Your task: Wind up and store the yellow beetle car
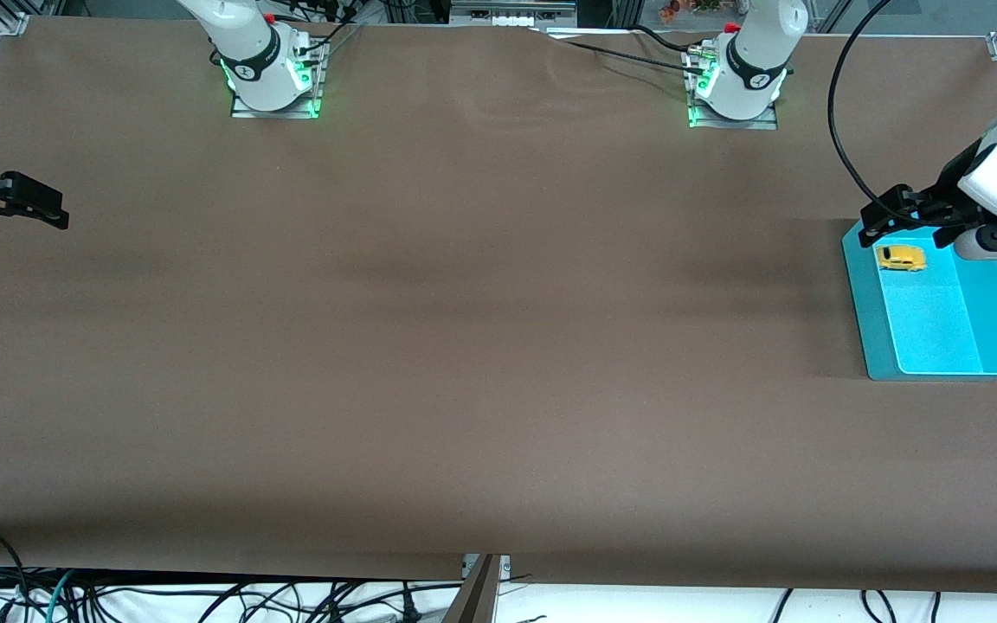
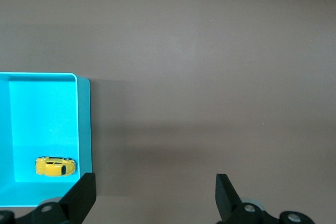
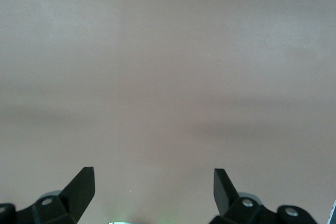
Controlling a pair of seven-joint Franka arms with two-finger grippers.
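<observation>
Turquoise plastic makes up the one tray (image 1: 996,329) on the brown table (image 1: 464,346), set at the left arm's end; inside it lies a single yellow car (image 1: 900,258), on its wheels on the tray floor, close to the tray's edge farthest from the front camera and near the wall that faces the table's middle; nothing else sits in the tray.

The left gripper (image 1: 905,216) hangs over that same tray edge, its fingers spread wide and holding nothing; in the front view the car lies just below the fingertips, apart from them; in the left wrist view the car (image 2: 55,166) rests inside the tray (image 2: 84,124) beside one finger (image 2: 81,195), outside the gap between the two fingers, which spans bare table next to the tray wall.

The right gripper (image 1: 27,203) waits over the table at the right arm's end, well apart from tray and car; the right wrist view shows its fingers (image 3: 84,187) parted and empty over plain table.

Count: one car, one tray, two grippers.
</observation>
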